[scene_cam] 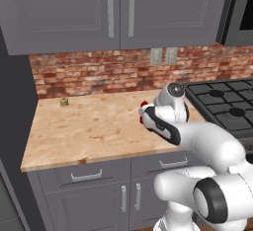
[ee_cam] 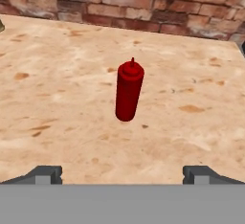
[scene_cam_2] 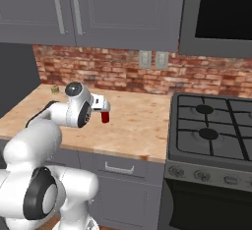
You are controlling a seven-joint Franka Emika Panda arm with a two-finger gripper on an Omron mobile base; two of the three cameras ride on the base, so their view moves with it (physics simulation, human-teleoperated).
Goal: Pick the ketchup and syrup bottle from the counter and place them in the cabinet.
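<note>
Standing upright on the light tan wooden surface [ee_cam: 57, 98], the slim red ketchup bottle [ee_cam: 128, 91] is untouched. Pincer [ee_cam: 122, 174] is released, jaws spread, bottle at 12 o'clock.

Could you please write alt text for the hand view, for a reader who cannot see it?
A small bright red ketchup bottle stands upright on the light wooden counter, centred ahead of the open pincer, whose two dark fingertips rise at the bottom, apart from the bottle. A red brick wall runs along the back of the counter.
</note>
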